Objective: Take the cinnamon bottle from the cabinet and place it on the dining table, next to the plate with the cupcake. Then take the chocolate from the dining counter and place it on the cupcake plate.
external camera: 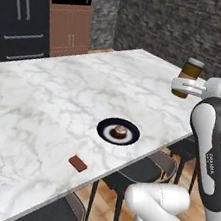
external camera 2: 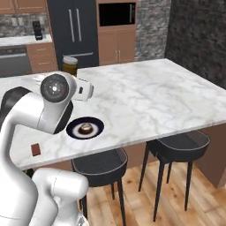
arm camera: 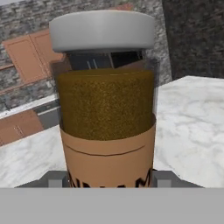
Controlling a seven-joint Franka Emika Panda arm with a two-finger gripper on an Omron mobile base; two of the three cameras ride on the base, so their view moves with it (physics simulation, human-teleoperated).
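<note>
Left base view: the gripper (external camera: 186, 86) grips the cinnamon bottle (external camera: 189, 77) low on its body, holding it aloft at the right edge of the dining table (external camera: 59, 94), cap up and leaning slightly. From the hand view, the jar (arm camera: 106, 109) stands between the two fingers, its long axis running across the fingers' reach, so the grasp looks firm, though the fingertips themselves are mostly hidden by the label. The plate (external camera: 118, 131) with the cupcake (external camera: 120, 131) sits near the table's front edge, below and to the left of the held bottle and well apart from it; the coming placement likely means carrying the jar leftward and down to bare marble just beside that plate. The chocolate (external camera: 78, 163) lies farther left along the near edge, untouched, awaiting the second half of the job.
</note>
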